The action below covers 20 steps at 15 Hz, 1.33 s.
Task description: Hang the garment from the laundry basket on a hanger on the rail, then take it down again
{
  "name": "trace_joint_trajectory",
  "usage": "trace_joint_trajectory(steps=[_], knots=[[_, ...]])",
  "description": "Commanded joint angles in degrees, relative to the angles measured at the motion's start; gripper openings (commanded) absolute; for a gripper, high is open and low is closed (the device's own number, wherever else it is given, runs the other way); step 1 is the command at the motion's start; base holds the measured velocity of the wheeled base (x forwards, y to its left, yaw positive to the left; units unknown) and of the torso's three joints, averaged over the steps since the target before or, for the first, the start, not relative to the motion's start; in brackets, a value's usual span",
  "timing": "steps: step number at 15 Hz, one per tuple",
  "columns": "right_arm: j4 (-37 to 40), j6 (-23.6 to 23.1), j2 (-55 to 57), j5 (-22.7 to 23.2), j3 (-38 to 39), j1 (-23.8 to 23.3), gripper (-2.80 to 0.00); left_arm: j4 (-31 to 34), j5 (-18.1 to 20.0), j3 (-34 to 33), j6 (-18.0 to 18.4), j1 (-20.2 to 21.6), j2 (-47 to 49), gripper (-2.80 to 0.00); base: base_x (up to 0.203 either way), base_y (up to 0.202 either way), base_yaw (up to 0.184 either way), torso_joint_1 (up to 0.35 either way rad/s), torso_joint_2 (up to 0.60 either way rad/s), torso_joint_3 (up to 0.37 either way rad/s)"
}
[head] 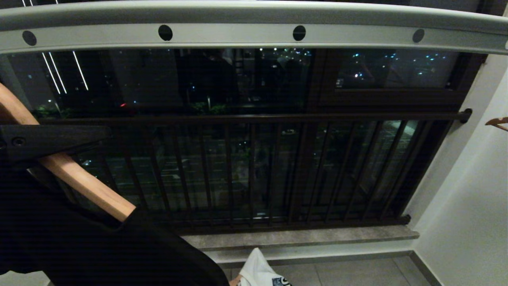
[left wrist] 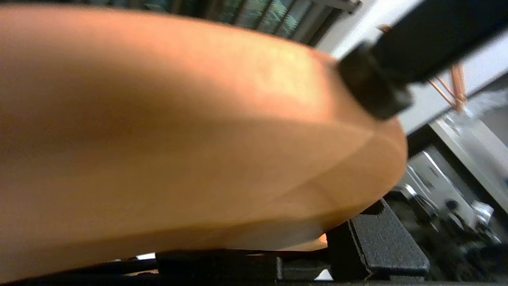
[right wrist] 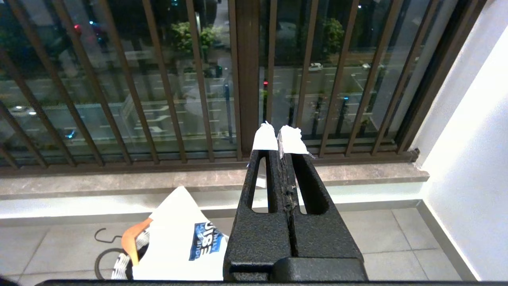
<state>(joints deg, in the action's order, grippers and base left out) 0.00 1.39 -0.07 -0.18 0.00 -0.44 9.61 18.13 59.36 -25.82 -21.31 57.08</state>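
The left gripper point(head: 59, 149) clamps the stiff wooden hanger point(head: 85, 184) below the rail point(head: 238, 33). The soft black garment point(head: 79, 246) drapes from it; hold the wood. The right gripper point(right wrist: 281, 137) is closed, empty.

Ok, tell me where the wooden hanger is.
Head view, far left: the tan wooden hanger, carrying a black garment, is clamped in the left end effector, below the pale grey rail.
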Motion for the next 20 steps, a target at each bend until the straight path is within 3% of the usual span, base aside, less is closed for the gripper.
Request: trace_joint_trajectory(steps=[1,4,11,16,20], knots=[[0.0,0.01,-0.01,0.01,0.0,0.0,-2.8,0.05,4.23,-0.55,-0.19,2.29,-0.12,-2.8,0.0,0.0,0.0,0.0,0.0,0.0],[0.0,0.01,-0.01,0.01,0.0,0.0,-2.8,0.06,7.27,-0.83,-0.2,3.02,2.52,-2.8,0.0,0.0,0.0,0.0,0.0,0.0],[0.0,0.01,-0.01,0.01,0.0,0.0,-2.8,-0.21,8.24,2.48,0.55,2.87,10.18,-2.8,0.0,0.0,0.0,0.0,0.0,0.0],[0.01,0.01,-0.01,0.01,0.0,0.0,-2.8,-0.21,8.24,5.95,4.82,2.76,17.05,-2.8,0.0,0.0,0.0,0.0,0.0,0.0],[0.0,0.01,-0.01,0.01,0.0,0.0,-2.8,-0.21,8.21,10.47,6.13,1.37,21.94,-2.8,0.0,0.0,0.0,0.0,0.0,0.0]])
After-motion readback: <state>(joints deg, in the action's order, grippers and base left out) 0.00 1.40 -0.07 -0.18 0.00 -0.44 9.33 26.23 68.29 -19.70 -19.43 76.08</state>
